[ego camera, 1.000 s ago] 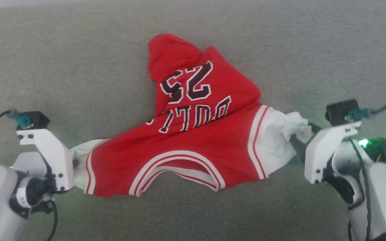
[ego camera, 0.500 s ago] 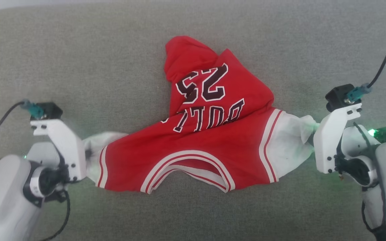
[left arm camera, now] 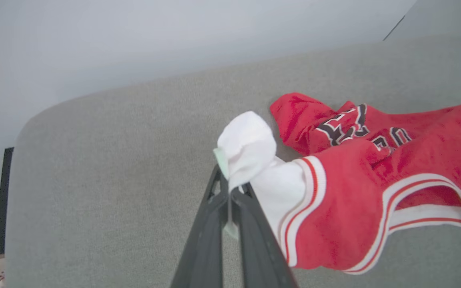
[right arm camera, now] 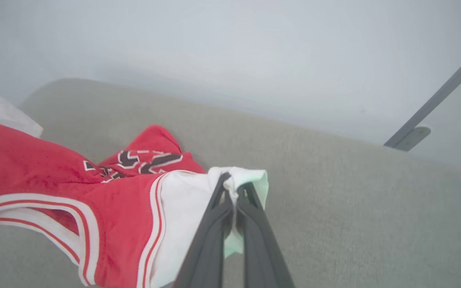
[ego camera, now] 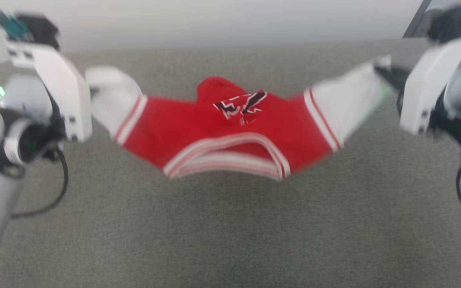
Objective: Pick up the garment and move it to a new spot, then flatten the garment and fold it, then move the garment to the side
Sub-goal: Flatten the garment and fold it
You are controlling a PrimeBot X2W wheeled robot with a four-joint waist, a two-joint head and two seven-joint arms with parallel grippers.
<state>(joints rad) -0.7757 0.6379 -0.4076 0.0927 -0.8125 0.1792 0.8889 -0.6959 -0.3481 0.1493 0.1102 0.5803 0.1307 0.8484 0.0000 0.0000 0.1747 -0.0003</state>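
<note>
**Op A:** What hangs nearest me?

**Op B:** The neckline (ego camera: 230,156) of the garment (ego camera: 222,132); it sags toward me, slung between both arms above the grey padded surface (ego camera: 230,232); the head view is blurred.

**Op A:** And the hands?

**Op B:** My left hand (left arm camera: 229,188) is pinched tight on the left white sleeve (left arm camera: 250,148); my right hand (right arm camera: 233,192) is pinched tight on the right white sleeve (right arm camera: 186,208); each bites only the cuff end.

**Op A:** Farther out?

**Op B:** The lettered body (ego camera: 240,106) lies crumpled on the surface, by the look of it; beyond that, a pale wall (ego camera: 214,20).

**Op A:** So how do I carry it well?

**Op B:** I'd raise both hands level and together; spread them enough to hold the shoulders taut without tugging the cuffs loose; lift the trailing hem off before travelling.
</note>
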